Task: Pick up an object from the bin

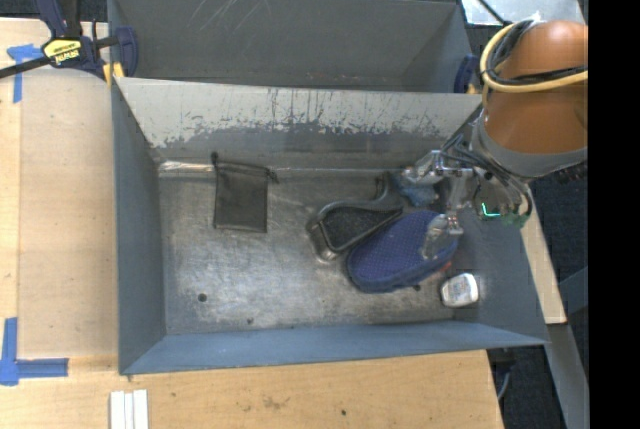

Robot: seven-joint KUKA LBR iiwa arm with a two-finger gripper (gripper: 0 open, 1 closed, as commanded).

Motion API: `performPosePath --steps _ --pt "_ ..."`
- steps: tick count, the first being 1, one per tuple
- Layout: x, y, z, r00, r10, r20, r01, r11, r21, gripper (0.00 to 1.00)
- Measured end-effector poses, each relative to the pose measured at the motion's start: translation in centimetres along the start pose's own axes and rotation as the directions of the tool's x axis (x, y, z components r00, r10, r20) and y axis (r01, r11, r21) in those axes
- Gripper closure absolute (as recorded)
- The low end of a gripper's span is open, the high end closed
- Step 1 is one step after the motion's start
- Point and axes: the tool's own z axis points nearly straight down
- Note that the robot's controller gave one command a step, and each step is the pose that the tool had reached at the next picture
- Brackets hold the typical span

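My gripper [438, 233] hangs low at the right side of the bin, its tip right at the upper right edge of a blue, padded, shoe-shaped fabric thing [392, 259]. Whether it grips that thing I cannot tell. A black loop-shaped strap with a metal end [343, 222] lies against the blue thing's left side, partly under it. A small white-and-grey thing [459, 290] rests just below the gripper, near the bin's front right corner.
A dark square fabric pouch [241, 198] with a drawstring lies apart at the back left of the bin floor. The arm's orange cover stands over the bin's right wall. Bare floor stretches across the front left.
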Motion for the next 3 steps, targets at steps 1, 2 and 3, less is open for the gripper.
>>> performPosePath --steps 1,2,3 --pt "-0.2 1.0 8.0 0.976 -0.219 0.017 0.219 0.976 0.005 0.0" --pt "-1.3 0.9 9.3 0.929 -0.371 0.012 0.371 0.929 0.005 0.0" --pt "-2.2 0.3 9.6 0.963 -0.271 0.001 0.271 0.963 -0.003 0.0"
